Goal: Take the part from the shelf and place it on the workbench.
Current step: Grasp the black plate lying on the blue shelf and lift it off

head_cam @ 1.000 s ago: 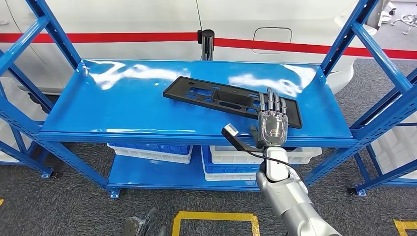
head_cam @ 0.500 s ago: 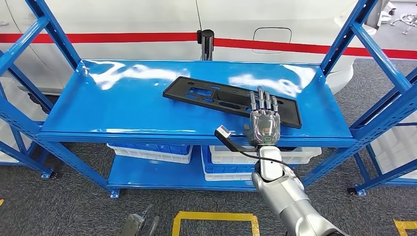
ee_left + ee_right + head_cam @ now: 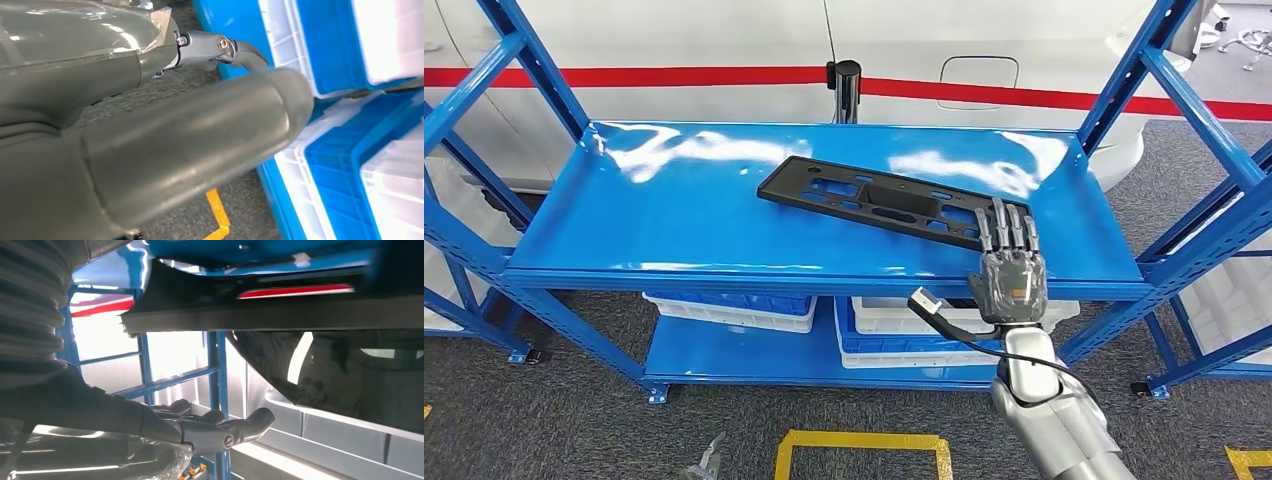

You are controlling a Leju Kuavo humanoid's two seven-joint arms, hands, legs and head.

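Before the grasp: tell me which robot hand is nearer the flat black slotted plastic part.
Right. The right robot hand is at the part's end; the left robot hand hangs low.

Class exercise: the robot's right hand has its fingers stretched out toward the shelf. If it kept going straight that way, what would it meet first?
Most likely the near right end of the black part, which the right hand already overlaps in the head view; depth is unclear, so contact can't be confirmed.
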